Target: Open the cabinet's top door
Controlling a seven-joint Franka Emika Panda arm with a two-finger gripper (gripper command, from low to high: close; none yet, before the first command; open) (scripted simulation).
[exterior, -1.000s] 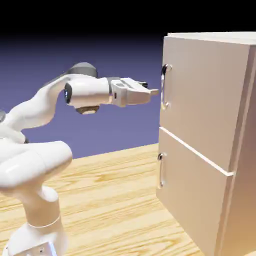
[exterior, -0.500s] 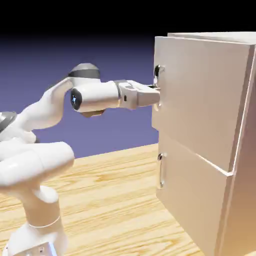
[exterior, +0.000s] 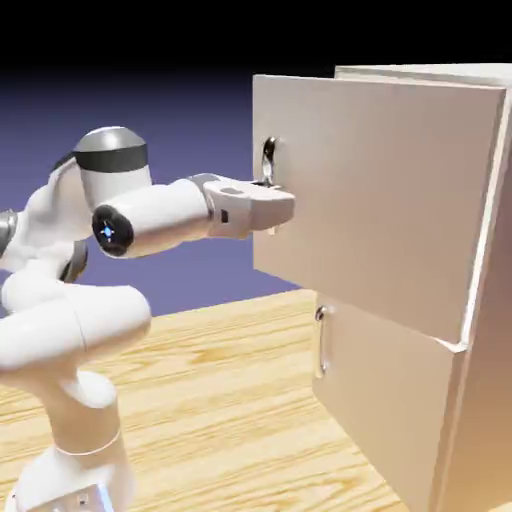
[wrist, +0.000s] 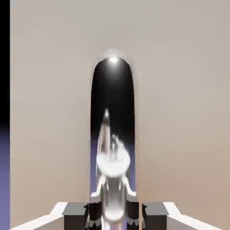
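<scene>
The pale beige cabinet (exterior: 480, 250) stands at the right of the exterior view. Its top door (exterior: 390, 190) is swung partly out toward the left, its free edge well off the cabinet front. My gripper (exterior: 270, 207) is shut on the top door's silver handle (exterior: 268, 160), gripping its lower part. In the hand view the shiny handle (wrist: 112, 134) fills the middle against the beige top door (wrist: 179, 112), and my grey fingertips (wrist: 155, 211) press on it from both sides at the bottom.
The shorter lower door (exterior: 385, 400) stays closed with its own small handle (exterior: 321, 342). The wooden table (exterior: 220, 400) stretches below the arm. My white arm (exterior: 80, 330) rises from the lower left.
My gripper went from open in front of the handle to shut on it, then moved left, pulling the top door out from the cabinet front.
</scene>
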